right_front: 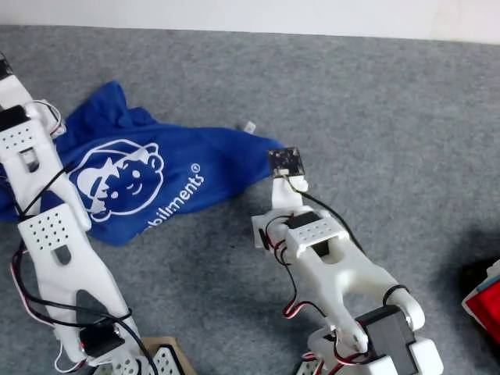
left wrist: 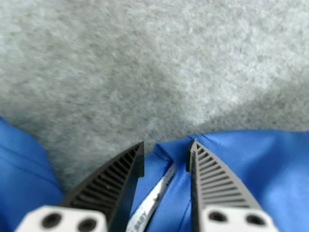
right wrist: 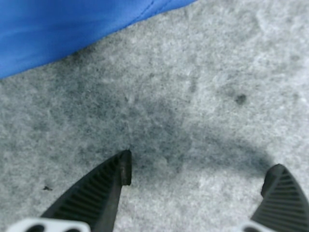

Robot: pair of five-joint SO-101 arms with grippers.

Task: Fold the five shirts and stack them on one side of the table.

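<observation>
Left hand (left wrist: 168, 144) is hovering part-spread astride the labelled edge of the blue shirt (left wrist: 251, 164) lying rumpled on the tabletop (right wrist: 193, 87), seemingly lining up a pinch, while the right hand (right wrist: 202, 162) is hanging spread wide just beside that shirt.

Grey felt tabletop (right_front: 391, 94); white wall strip (right_front: 312, 16) beyond its far edge

A red object (right_front: 486, 306) rests on the grey felt tabletop (right_front: 391, 101).
</observation>
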